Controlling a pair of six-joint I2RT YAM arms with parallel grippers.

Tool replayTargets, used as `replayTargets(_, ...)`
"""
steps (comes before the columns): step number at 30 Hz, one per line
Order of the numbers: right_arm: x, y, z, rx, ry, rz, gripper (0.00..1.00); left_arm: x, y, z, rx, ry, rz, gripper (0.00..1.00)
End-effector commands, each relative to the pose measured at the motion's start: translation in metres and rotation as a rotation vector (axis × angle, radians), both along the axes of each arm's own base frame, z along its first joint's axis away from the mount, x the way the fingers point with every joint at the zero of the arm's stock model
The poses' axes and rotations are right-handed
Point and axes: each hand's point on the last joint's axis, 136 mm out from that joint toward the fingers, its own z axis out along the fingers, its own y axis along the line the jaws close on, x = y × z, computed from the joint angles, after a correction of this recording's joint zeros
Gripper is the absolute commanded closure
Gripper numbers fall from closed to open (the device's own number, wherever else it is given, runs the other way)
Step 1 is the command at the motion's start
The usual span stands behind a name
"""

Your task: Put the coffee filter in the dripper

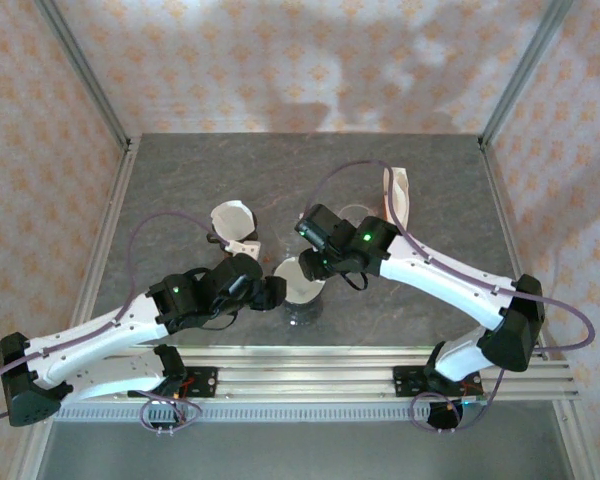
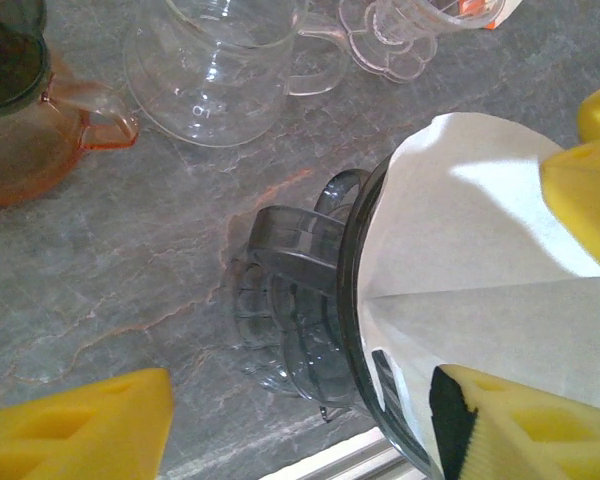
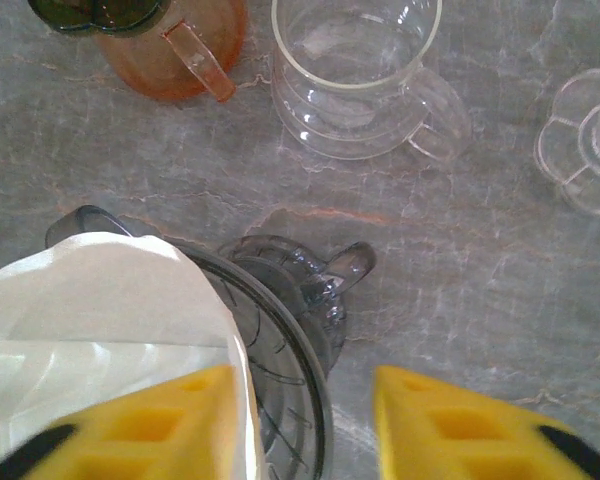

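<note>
We find the white paper cone filter [image 2: 460,230] already inside the smoky grey clear-plastic dripper [image 2: 290,300], which stands on a smoky grey server on the grey marbled desk [image 2: 130,270]. The paper is spread against the dripper's inner wall, but its upper edge stands proud of the rim. We judge it lodged rather than fully seated.

Both arms meet over the dripper. The left gripper [image 2: 290,425] has its jaws apart. One yellow pad hangs over the desk, well clear of the dripper's outer wall, and the other lies over the paper inside the rim. Nothing is pinched between them. We read that straddle as a way to steady the dripper or press the paper down on that side.

The right gripper [image 3: 305,400] stands likewise, jaws open, with the dripper's rim in the gap. One pad sits at the filter's edge inside the rim and the other over bare desk outside it. We cannot tell whether the inner pad touches the paper.

Beyond the dripper, well apart from it, stand an orange glass jug [image 3: 185,45] and a clear glass server with a handle [image 3: 355,80]. Neither is in the way.

What remains, in our judgement, is to ease the paper deeper. That calls for light pressure, since thin paper creases and a light dripper may tip.
</note>
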Motion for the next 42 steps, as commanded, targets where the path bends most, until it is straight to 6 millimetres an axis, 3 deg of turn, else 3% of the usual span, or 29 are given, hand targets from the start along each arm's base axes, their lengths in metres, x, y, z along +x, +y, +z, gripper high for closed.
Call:
replayTargets(1,0.004,-0.004,0.016,0.008,-0.048,-0.026,0.48,0.002,0.004,-0.003,0.012,0.004,0.02,0.28)
replayTargets(6,0.007,-0.009,0.029,0.04,-0.091,-0.058,0.34,0.003,0.003,0.002,-0.003,-0.008,0.021,0.15)
replayTargets(12,0.01,-0.016,0.046,0.081,-0.144,-0.096,0.27,0.005,0.005,0.016,-0.036,-0.042,0.028,0.04)
replayTargets(18,0.009,-0.028,0.062,0.123,-0.193,-0.126,0.27,0.004,0.014,0.042,-0.076,-0.103,0.042,0.04)
replayTargets(22,-0.005,-0.032,0.058,0.192,-0.18,-0.1,0.28,-0.002,0.029,0.048,-0.094,-0.132,0.058,0.11)
replayTargets(28,-0.021,-0.059,0.039,0.244,-0.177,-0.16,0.27,-0.015,0.047,0.018,-0.114,-0.102,0.097,0.18)
replayTargets(34,-0.023,-0.089,-0.003,0.185,-0.193,-0.257,0.28,-0.026,0.051,-0.033,-0.117,0.001,0.131,0.3)
replayTargets(37,-0.028,-0.092,-0.028,0.167,-0.161,-0.263,0.29,-0.031,0.05,-0.06,-0.107,0.059,0.135,0.35)
replayTargets(42,-0.035,-0.081,-0.062,0.26,-0.105,-0.25,0.35,-0.037,0.044,-0.094,-0.14,0.128,0.149,0.38)
